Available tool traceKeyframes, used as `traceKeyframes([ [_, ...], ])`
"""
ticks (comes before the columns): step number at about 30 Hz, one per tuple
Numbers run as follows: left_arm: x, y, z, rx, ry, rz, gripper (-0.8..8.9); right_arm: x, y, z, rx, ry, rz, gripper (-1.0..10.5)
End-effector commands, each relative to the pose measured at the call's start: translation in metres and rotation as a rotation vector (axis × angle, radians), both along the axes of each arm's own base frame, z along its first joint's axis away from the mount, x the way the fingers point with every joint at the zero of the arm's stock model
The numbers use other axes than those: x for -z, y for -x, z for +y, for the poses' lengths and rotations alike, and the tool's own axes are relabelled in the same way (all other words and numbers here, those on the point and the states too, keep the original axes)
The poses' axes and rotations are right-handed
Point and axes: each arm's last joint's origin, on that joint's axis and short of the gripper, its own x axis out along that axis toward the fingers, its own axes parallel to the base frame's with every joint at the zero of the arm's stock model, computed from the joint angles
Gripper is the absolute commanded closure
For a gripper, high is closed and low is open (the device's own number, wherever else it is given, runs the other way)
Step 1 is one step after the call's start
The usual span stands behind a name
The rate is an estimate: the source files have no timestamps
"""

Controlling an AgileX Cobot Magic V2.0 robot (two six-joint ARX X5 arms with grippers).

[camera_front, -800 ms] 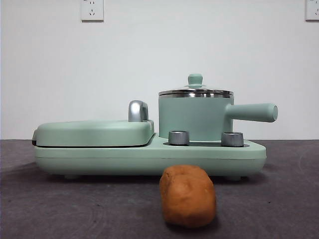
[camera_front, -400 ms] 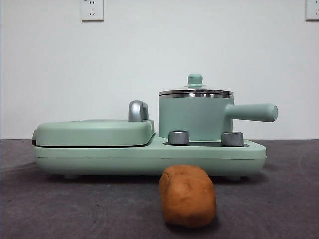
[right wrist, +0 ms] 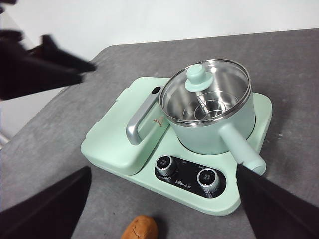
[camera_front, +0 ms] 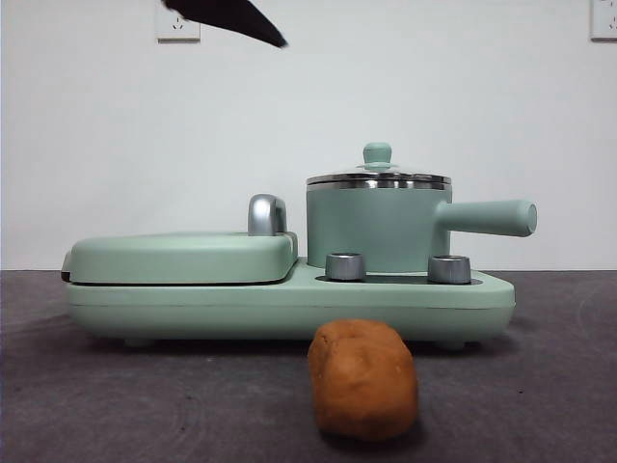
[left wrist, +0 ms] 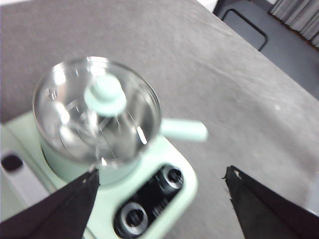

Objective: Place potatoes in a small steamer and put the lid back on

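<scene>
The orange-brown potato [camera_front: 362,379] lies on the grey table in front of the appliance; it also shows in the right wrist view [right wrist: 140,227]. The mint-green steamer [camera_front: 376,227] stands on the appliance's right half with its handle pointing right. The lid [camera_front: 378,178] sits on it, as the left wrist view [left wrist: 104,94] and the right wrist view [right wrist: 197,77] also show. My left gripper [left wrist: 162,173] is open and empty, high above the steamer; it shows as a black tip in the front view [camera_front: 260,34]. My right gripper [right wrist: 163,172] is open and empty, high above the table's near side.
The flat griddle part [camera_front: 183,256] with its chrome handle [camera_front: 267,214] fills the appliance's left half. Two steel knobs [camera_front: 346,266] [camera_front: 449,269] stand in front of the steamer. A dark chair frame [left wrist: 244,25] stands beyond the table's edge.
A black gripper tip has come into the front view at the top left. The potato, steamer and lid have not moved.
</scene>
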Motion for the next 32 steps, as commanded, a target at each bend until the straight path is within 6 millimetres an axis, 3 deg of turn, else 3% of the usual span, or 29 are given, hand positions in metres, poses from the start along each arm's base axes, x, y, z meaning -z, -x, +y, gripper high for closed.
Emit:
traceKeyframes([
  [1, -0.001, -0.016, -0.019, -0.018, -0.033, -0.054, 4.02, -0.006, 0.001, 0.000, -0.001, -0.008, -0.016, 4.8],
  [6, 0.009, -0.042, -0.047, -0.047, -0.054, -0.111, 4.04, -0.006, 0.001, 0.000, -0.001, -0.008, -0.017, 4.8],
  [12, 0.023, -0.062, -0.067, -0.085, -0.035, -0.218, 4.16, -0.006, 0.001, 0.000, -0.002, -0.009, -0.017, 4.8],
  [32, 0.087, -0.091, -0.094, -0.021, -0.158, -0.222, 4.16, -0.006, 0.001, 0.000, -0.001, -0.008, -0.016, 4.8],
])
